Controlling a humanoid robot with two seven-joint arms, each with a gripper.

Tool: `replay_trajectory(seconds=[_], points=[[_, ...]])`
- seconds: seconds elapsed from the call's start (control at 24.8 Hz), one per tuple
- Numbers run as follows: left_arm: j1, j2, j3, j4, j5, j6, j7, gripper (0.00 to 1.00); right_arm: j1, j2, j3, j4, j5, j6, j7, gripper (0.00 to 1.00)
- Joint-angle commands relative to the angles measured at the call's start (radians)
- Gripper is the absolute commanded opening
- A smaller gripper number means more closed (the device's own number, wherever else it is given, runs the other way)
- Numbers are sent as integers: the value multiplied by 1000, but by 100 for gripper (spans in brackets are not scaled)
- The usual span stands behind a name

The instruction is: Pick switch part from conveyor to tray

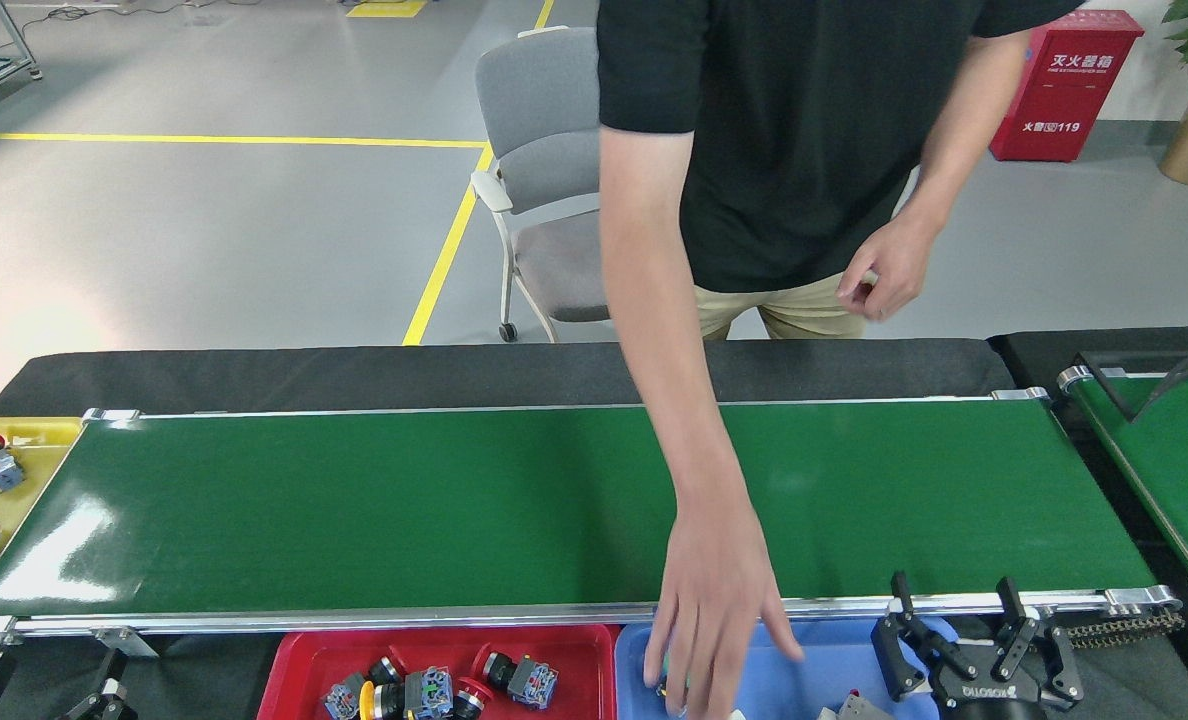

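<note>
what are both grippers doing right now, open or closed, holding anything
Left gripper: open, holding nothing.
Right gripper: open, holding nothing, at the conveyor's near rail.

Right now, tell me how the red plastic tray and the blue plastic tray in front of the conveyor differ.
The red plastic tray sits left of the blue plastic tray. The red tray holds a cluster of switch parts and nothing reaches into it; a person's hand reaches into the blue tray, hiding much of its contents. Both lie side by side below the near rail of the green conveyor belt.
</note>
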Motion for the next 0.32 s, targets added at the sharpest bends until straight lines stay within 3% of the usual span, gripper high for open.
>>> replay_trajectory(seconds=[0.0, 0.28], points=[[0, 15, 14, -7, 6, -1, 9, 100, -2, 3, -10, -16, -5, -34, -12, 99], [3, 16, 15, -7, 6, -1, 11, 100, -3, 2, -10, -16, -5, -36, -12, 99]])
